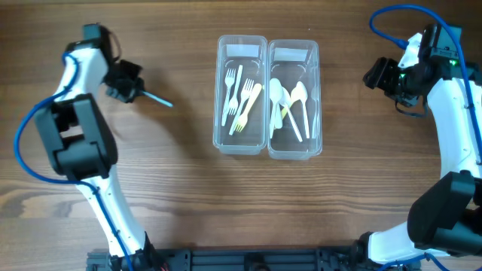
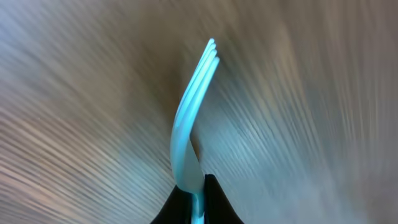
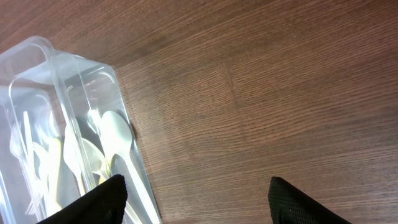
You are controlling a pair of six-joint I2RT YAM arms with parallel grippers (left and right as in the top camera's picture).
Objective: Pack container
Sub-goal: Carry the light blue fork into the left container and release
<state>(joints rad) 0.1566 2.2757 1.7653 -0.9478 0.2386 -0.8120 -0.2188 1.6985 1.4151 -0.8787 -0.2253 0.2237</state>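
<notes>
Two clear plastic containers stand side by side at the table's middle: the left one (image 1: 242,94) holds several white and cream forks, the right one (image 1: 294,98) holds white and cream spoons. At the far left my left gripper (image 1: 137,89) is shut on the handle of a light blue plastic fork (image 1: 159,98), whose handle end points toward the containers. The left wrist view shows that blue fork (image 2: 189,124) sticking out from between the closed black fingers (image 2: 214,202). My right gripper (image 3: 196,202) hangs open at the far right, over bare wood beside the spoon container (image 3: 74,137).
The tabletop is brown wood. Blue cables loop around both arms. The right arm's gripper (image 1: 382,75) sits well to the right of the containers.
</notes>
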